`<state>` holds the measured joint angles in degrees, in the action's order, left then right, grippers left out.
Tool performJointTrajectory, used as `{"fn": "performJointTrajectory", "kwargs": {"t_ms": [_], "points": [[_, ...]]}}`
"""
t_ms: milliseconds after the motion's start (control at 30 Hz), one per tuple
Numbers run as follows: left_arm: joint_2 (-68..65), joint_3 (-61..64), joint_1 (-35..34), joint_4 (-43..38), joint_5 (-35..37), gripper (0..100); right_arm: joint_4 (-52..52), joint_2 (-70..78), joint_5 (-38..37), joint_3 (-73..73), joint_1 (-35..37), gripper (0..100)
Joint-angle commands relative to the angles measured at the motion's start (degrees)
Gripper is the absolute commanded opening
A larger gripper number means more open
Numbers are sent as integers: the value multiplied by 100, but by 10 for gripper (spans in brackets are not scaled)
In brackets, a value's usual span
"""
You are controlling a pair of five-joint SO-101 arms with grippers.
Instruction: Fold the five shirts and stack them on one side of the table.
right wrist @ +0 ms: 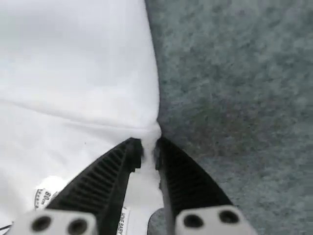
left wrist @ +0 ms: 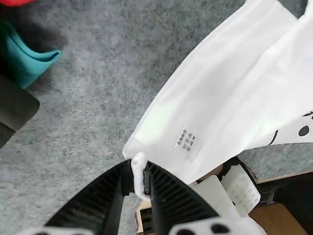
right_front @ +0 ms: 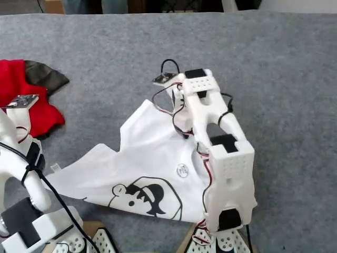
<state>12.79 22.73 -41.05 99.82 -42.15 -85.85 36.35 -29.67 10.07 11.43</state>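
1. The white shirt lies spread on the grey table. The left pincer nips one corner and the right pincer is still closing on an edge.
2. To fold well, both should probably lift together, keeping the cloth taut between them.
3. The cloth looks thin, limp and smooth, and the table covering felt-like. A crumpled red shirt lies well beyond the left pincer.

Overhead looks down; wrist views close, share shirt.
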Motion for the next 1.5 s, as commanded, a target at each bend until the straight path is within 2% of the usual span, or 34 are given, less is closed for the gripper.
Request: {"fn": "performJointTrajectory", "kwargs": {"t_ms": [0,133,300,467,567,700,900,1067,1267,1467], "points": [[88,-22,-4,-62,-88,29,-316,127,0,110,-290,11],[35,-22,22,-281,-79,29,-607,110,-158,119,-818,14],[26,154,558,-334,-88,29,-1099,110,-492,110,-1565,14],[35,409,1314,-413,-70,29,-1503,110,-1108,92,-2391,14],[62,409,1420,-422,-70,29,-1503,-22,-1635,-277,-2602,14],[79,391,1095,-422,-123,29,-1398,-646,-2321,-1165,-2462,34],[88,391,382,-396,-607,29,-1037,-2167,-2356,-1868,-2145,149],[88,435,145,-396,-826,29,-826,-3125,-2330,-1684,-1670,155],[88,435,171,-396,-809,29,35,-2888,-1090,-1121,-686,156],[88,435,136,-308,-809,29,422,-1560,-114,-409,26,158]]}}
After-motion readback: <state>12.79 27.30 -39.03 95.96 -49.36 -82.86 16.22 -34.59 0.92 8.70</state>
